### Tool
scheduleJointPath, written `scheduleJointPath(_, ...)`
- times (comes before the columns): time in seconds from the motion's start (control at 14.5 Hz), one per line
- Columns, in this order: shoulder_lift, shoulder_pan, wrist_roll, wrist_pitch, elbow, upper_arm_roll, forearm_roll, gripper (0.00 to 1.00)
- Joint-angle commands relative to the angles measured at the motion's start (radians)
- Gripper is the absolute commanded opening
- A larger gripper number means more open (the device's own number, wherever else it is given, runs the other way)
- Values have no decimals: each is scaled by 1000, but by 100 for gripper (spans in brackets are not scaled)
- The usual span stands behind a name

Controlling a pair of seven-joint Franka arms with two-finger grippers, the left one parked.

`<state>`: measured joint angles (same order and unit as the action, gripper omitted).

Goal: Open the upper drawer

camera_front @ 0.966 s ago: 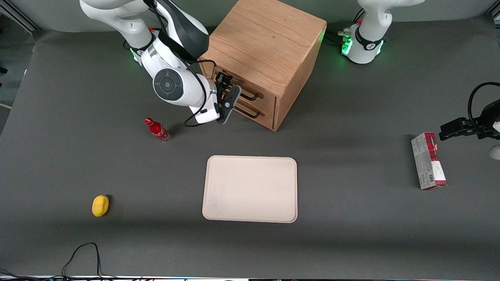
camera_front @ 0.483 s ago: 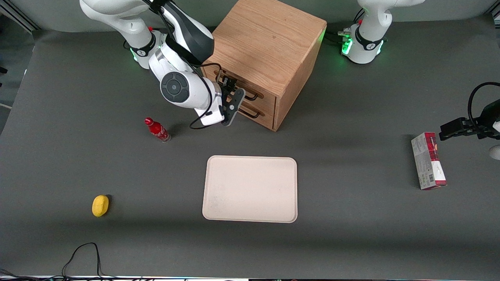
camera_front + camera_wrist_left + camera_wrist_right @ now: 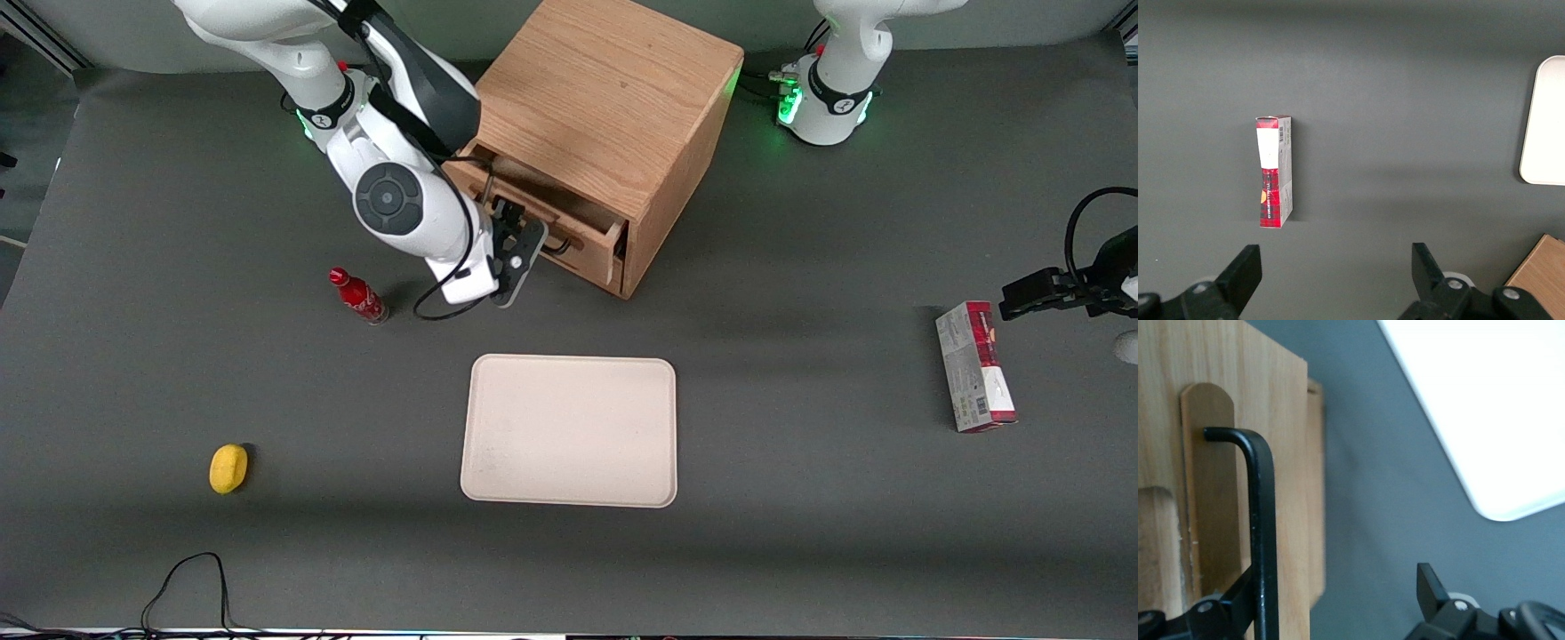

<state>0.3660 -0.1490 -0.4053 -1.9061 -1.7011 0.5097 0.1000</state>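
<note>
high front overview; close wrist views, tray [image 3: 569, 431] shared

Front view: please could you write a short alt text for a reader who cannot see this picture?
The gripper is at the black handle of the upper drawer, which stands partly pulled out of a wooden cabinet. On the grey table, nearer the camera, lie a cream tray, a red bottle, a yellow lemon and a red-and-white box.

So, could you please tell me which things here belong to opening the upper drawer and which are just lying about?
Part of the job:
- upper drawer, partly pulled out
- its black handle
- gripper, at that handle in front of the cabinet

Lying about:
- red bottle
- tray
- yellow lemon
- red box
</note>
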Motion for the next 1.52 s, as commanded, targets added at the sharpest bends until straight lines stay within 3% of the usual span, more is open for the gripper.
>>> scheduleJointPath(0.0, 77, 6, -9, 4, 128, -46, -69, 100)
scheduleJointPath(0.28, 148, 6, -21, 4, 237, -126, -166, 100)
scheduleJointPath(0.9, 162, 6, 0, 30, 347, -183, -169, 100)
scheduleJointPath(1.24, 88, 34, 0, 99, 431, -224, -154, 100)
scheduleJointPath(1.45, -11, 32, 89, 137, 396, -369, -10, 100)
